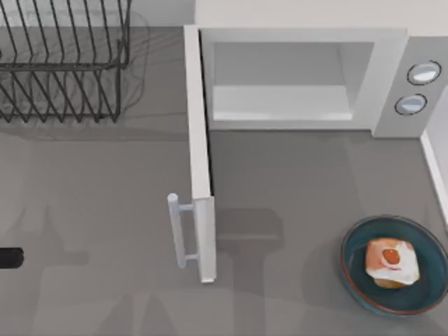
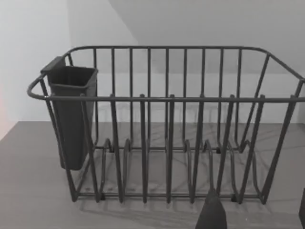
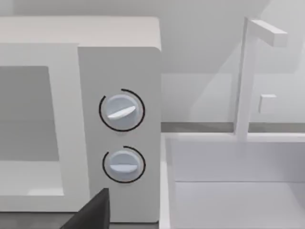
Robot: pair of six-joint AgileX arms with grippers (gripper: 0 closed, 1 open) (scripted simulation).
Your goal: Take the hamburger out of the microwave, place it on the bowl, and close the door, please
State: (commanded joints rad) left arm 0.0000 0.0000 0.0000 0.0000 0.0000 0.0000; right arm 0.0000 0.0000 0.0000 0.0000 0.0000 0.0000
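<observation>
Top view: hamburger point(image 1: 391, 262) is sitting in the bowl point(image 1: 357, 276); door point(image 1: 199, 157) is standing open beside the microwave point(image 1: 392, 77), needing a broad steady push; either gripper's grasp I cannot tell.

A dark wire dish rack point(image 1: 63, 59) stands at the far left corner of the grey table point(image 1: 294, 182), its thin bars throwing a faint shadow onto the surface. Seen closer, the rack point(image 2: 167, 129) is an open basket of upright wires with a row of curved dividers along its floor. A dark grey cutlery cup point(image 2: 71, 117) hangs at one end of it, on the rim, upright and square-mouthed. Behind the rack is a plain pale wall. At the right edge of the table sits a white sink point(image 3: 233, 181), with a tall white tap point(image 3: 248, 71) rising from its back rim and bending forward over the basin.
</observation>
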